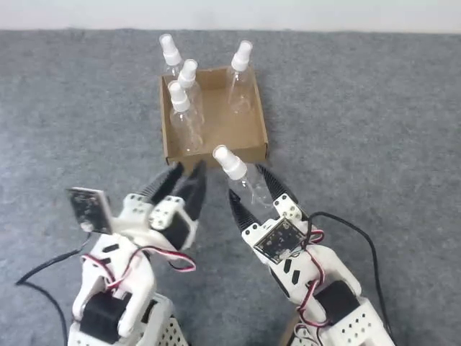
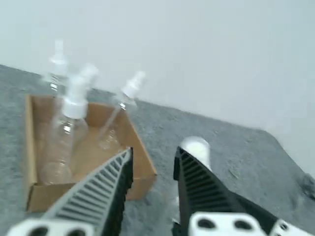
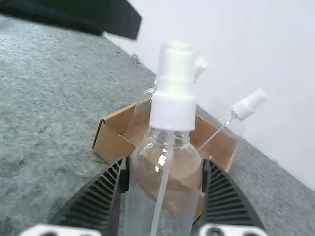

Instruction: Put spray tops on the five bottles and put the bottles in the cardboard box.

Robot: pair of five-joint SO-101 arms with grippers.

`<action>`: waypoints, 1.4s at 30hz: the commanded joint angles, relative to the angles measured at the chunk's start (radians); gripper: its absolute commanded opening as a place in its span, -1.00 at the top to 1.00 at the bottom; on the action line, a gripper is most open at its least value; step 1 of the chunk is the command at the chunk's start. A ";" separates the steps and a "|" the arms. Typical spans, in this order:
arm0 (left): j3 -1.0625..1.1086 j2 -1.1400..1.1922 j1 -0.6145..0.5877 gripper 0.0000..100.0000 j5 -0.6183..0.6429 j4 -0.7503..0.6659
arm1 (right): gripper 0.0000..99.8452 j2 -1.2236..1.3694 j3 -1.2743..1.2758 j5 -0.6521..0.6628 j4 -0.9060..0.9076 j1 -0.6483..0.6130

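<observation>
last bottle (image 1: 246,184), top on, is held by the right gripper (image 1: 245,181); left gripper (image 1: 189,169) is parted, empty. next it probably needs to be lifted into the box (image 1: 261,115).

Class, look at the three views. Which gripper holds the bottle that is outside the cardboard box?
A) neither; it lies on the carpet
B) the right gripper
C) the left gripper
B: the right gripper is shut on the clear bottle just in front of the cardboard box, while the left gripper is open and empty.
</observation>
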 commanded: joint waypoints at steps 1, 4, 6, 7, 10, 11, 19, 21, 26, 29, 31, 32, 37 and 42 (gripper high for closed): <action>-0.053 -0.020 -0.087 0.73 -0.006 -0.044 | 0.78 -0.018 0.020 0.008 0.021 0.008; -0.027 -0.020 -0.153 0.73 -0.006 -0.097 | 0.86 -0.019 0.020 0.011 0.030 0.002; 0.016 -0.020 -0.166 0.73 -0.006 -0.157 | 0.92 -0.019 0.020 0.011 0.030 0.002; 0.044 -0.020 -0.163 0.73 -0.006 -0.192 | 0.93 -0.019 0.018 0.011 0.030 0.001; 0.136 -0.020 -0.130 0.73 -0.006 -0.310 | 0.93 -0.019 0.018 0.012 0.035 -0.033; 0.163 -0.020 -0.115 0.73 -0.006 -0.348 | 0.93 -0.019 0.020 0.012 0.038 -0.048; 0.236 -0.020 -0.002 0.73 -0.012 -0.402 | 0.93 -0.019 0.021 0.012 0.039 -0.070; 0.229 -0.020 0.029 0.73 -0.014 -0.365 | 0.93 -0.019 0.021 0.012 0.039 -0.070; 0.229 -0.020 0.101 0.73 -0.064 -0.321 | 0.93 -0.019 0.021 0.012 0.039 -0.062; 0.229 -0.020 0.114 0.73 -0.074 -0.313 | 0.93 -0.019 0.021 0.012 0.039 -0.061; 0.228 -0.020 0.115 0.73 -0.075 -0.311 | 0.93 -0.019 0.021 0.012 0.039 -0.061; 0.228 -0.020 0.115 0.73 -0.075 -0.311 | 0.93 -0.019 0.021 0.012 0.039 -0.061; 0.191 -0.020 0.106 0.73 -0.072 -0.281 | 0.94 -0.018 0.021 0.012 0.039 -0.059; 0.099 -0.020 0.106 0.73 -0.071 -0.149 | 0.94 -0.018 0.021 0.012 0.039 -0.059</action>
